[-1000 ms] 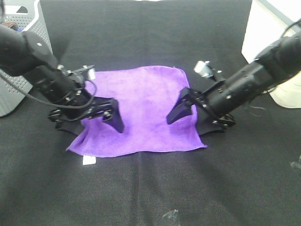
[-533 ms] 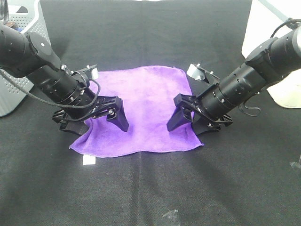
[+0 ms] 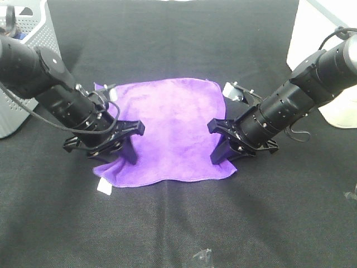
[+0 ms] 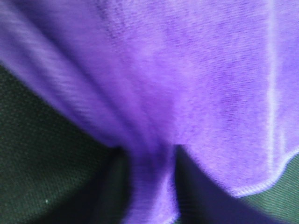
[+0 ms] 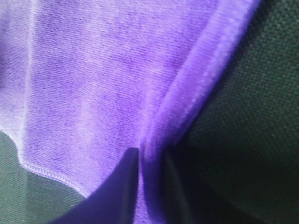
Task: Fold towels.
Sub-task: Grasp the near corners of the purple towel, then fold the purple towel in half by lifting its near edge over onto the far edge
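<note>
Over the last second both grippers have closed on the cloth, and the purple towel [image 3: 167, 125] has drawn in along its near edge, its two near corners now sitting closer together than before. The left gripper [image 3: 128, 155] is clamped on the towel's left side near the front corner. The left wrist view shows a ridge of purple pile squeezed up between two dark fingers [image 4: 110, 198], with the stitched hem curving past to one side. The right gripper [image 3: 219, 157] is likewise clenched on the towel's right side near its front corner. In the right wrist view a raised fold runs down into the narrow gap between the dark fingertips [image 5: 114, 189], with the hem visible beside it. The towel lies in the middle of the black table cover [image 3: 178, 223], between the two arms, mostly flat across its far half and slightly puckered and wavy along the near edge. A small white tag [image 3: 103, 187] rests on the black surface at the towel's near left corner. A grey perforated bin [image 3: 30, 28] stands at the far left of the table, and a white box [image 3: 315, 33] at the far right, both well apart from the towel.
</note>
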